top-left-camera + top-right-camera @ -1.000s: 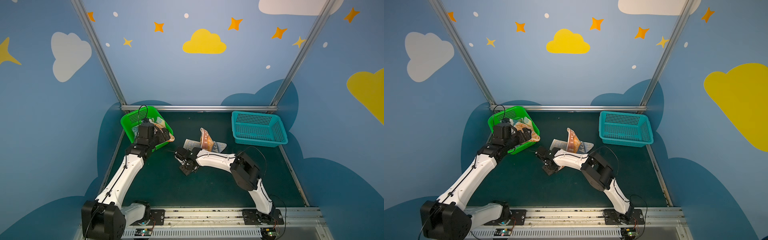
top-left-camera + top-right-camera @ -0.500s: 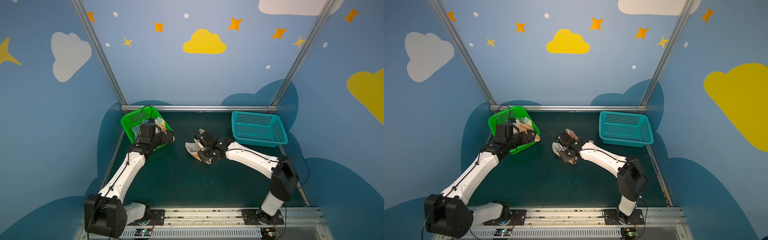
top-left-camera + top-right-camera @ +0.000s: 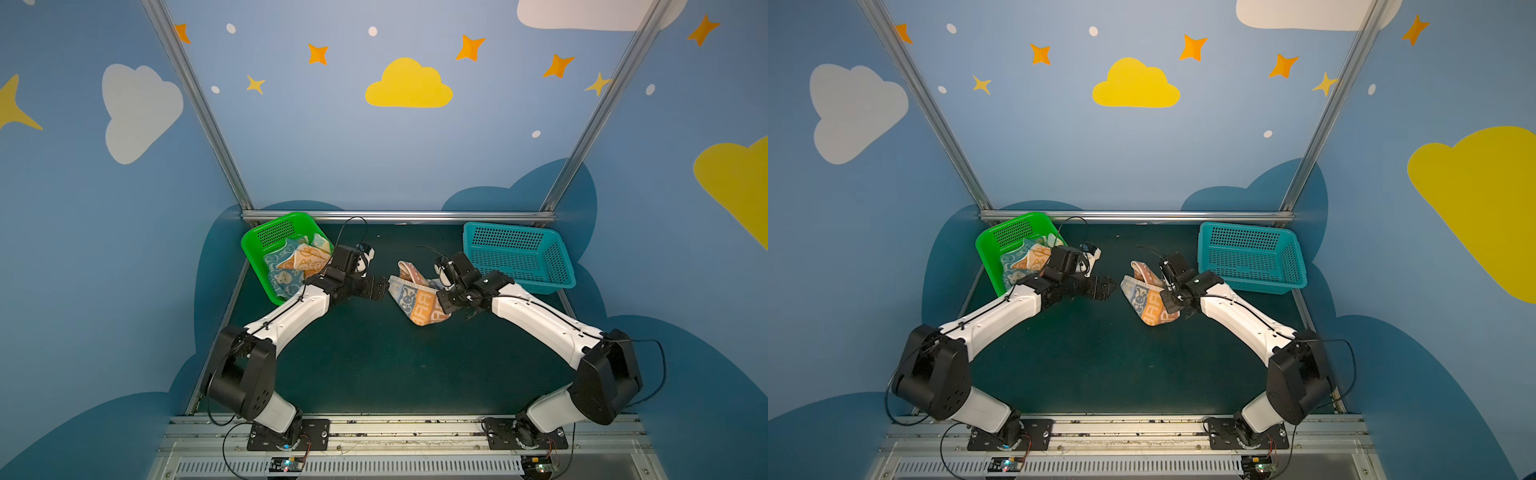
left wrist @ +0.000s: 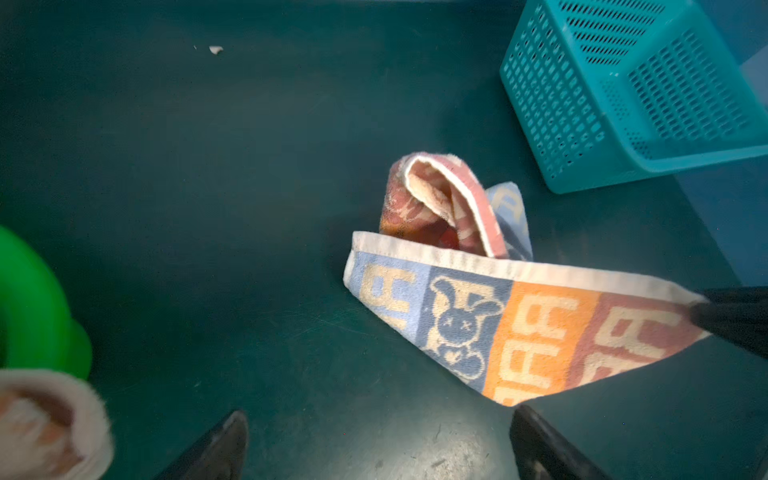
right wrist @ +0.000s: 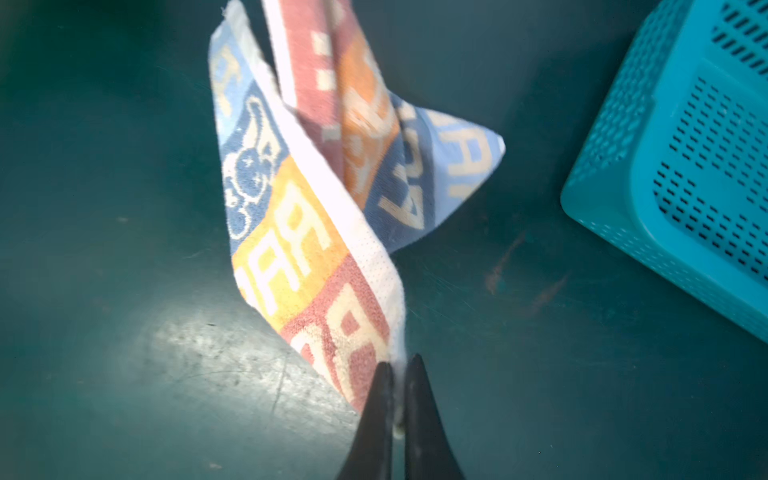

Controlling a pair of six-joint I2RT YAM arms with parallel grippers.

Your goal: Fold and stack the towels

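Dark table [image 3: 374, 365], towel [image 3: 415, 303], green basket [image 3: 272, 235], teal basket [image 3: 519, 249]

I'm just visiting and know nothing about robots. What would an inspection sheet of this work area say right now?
Surface: dark green mat, scuffed, with dull marks.
Job's things: one patterned towel between the arms, bunched, not folded; more towels heaped in the green basket; teal basket empty.
Clutter: a small white scrap on the mat.
Grippers: left gripper empty, fingers wide apart, facing the towel; right gripper fingers pinched shut on the towel's white-edged corner.
Cables: a black cable loops above the left wrist; another hangs at the right elbow.
Surroundings: blue walls with clouds and stars; metal frame.
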